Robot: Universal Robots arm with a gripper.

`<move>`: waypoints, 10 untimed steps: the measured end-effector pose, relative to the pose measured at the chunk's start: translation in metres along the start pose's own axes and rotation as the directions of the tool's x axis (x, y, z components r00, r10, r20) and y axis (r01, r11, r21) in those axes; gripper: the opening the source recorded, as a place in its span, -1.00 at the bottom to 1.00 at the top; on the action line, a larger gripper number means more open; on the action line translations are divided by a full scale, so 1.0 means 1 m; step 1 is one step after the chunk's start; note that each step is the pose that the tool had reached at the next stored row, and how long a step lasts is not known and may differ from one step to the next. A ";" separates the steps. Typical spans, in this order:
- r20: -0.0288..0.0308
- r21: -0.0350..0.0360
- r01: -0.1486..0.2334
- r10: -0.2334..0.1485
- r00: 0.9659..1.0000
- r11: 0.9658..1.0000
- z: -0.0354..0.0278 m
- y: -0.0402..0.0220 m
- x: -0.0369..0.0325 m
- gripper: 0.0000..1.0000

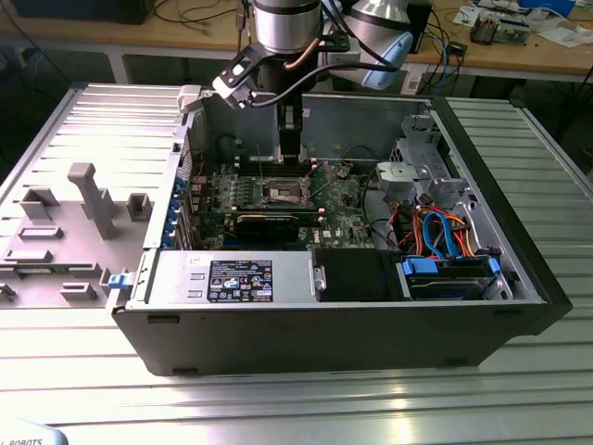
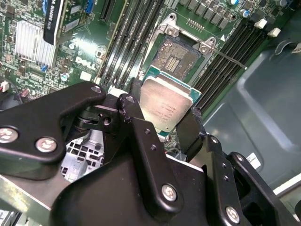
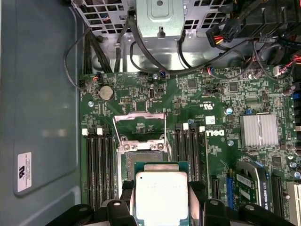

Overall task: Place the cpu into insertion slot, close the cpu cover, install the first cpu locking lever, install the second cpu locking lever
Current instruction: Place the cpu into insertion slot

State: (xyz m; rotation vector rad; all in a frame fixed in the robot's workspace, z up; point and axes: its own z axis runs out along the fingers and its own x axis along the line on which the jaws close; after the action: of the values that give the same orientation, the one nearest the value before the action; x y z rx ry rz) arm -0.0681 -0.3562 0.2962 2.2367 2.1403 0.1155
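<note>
- An open computer case lies on its side on a ribbed metal table, well in from the table's edges.
- The green motherboard lines the case floor, towards its back wall in the exterior view.
- The arm reaches straight down into the case over the middle of the board.
- The gripper hangs just above the board. In the second wrist view its two black fingers pinch the cpu by opposite edges.
- Memory slots run in parallel banks on either side of the socket.
- The cpu cover is swung up and open, standing off the far side of the socket.
- The insertion slot sits mid-board between those banks, bare, and its dark centre shows past one edge of the chip.
- The cpu is held flat, metal face towards the cameras, and not yet seated.
- The relation that matters, as I judge it, is that the slot lies below the chip and a little ahead of it, on the cover's side. Their edges look roughly parallel in the first wrist view.
</note>
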 end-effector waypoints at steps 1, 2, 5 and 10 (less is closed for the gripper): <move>0.000 0.000 0.000 0.000 1.000 1.000 0.0018 -0.0003 0.0010 0.08; 0.000 0.000 0.000 0.000 1.000 1.000 0.0034 -0.0006 0.0021 0.08; 0.000 0.000 0.004 -0.004 1.000 1.000 0.0101 -0.0012 0.0045 0.08; -0.002 0.000 0.019 -0.019 1.000 1.000 0.0208 -0.0021 0.0044 0.08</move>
State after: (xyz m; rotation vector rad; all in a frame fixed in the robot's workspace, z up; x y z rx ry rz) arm -0.0682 -0.3514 0.2754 2.2170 2.1617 0.1160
